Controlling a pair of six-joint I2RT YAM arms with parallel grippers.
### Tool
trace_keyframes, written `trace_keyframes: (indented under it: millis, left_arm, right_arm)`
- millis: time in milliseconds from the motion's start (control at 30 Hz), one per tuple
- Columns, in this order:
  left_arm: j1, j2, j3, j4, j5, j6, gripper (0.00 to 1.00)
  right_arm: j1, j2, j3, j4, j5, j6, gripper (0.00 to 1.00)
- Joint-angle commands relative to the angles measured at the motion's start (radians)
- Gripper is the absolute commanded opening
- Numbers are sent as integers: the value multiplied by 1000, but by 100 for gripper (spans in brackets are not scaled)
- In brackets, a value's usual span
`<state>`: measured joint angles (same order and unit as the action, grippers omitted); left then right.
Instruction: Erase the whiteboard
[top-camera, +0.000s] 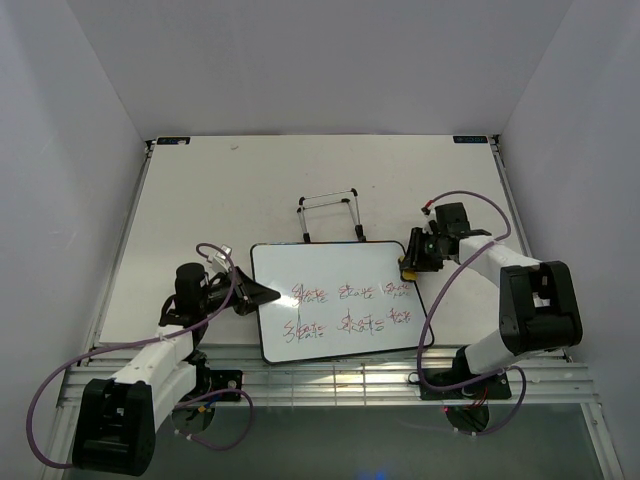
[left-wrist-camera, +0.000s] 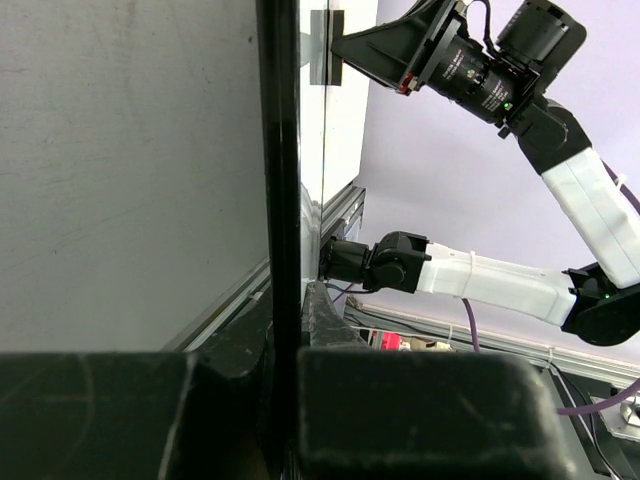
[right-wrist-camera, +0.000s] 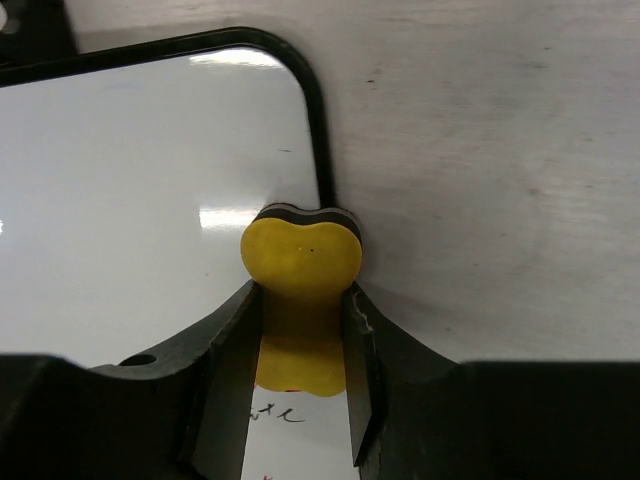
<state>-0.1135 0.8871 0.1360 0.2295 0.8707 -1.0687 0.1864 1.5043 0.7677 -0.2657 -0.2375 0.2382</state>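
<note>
The whiteboard (top-camera: 340, 300) is tilted, its left side held up off the table, with several red-and-black scribbled words in two rows. My left gripper (top-camera: 262, 294) is shut on the board's left rim, which runs as a black strip (left-wrist-camera: 279, 200) between its fingers in the left wrist view. My right gripper (top-camera: 408, 264) is shut on a small yellow eraser (right-wrist-camera: 300, 300) and holds it at the board's right edge near the far right corner (right-wrist-camera: 300, 70). The eraser's dark felt side faces down on the rim. Some writing shows just below the eraser in the right wrist view.
A thin wire easel stand (top-camera: 330, 215) stands just behind the board. The white table (top-camera: 200, 200) is bounded by white walls on three sides. The aluminium rail (top-camera: 330, 380) runs along the near edge by the arm bases.
</note>
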Motion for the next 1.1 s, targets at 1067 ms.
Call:
trace_keyframes:
  millis: [1067]
  left_arm:
    - [12, -30, 47, -27, -220, 75, 0]
  right_arm:
    - [507, -177, -94, 19, 70, 102, 23]
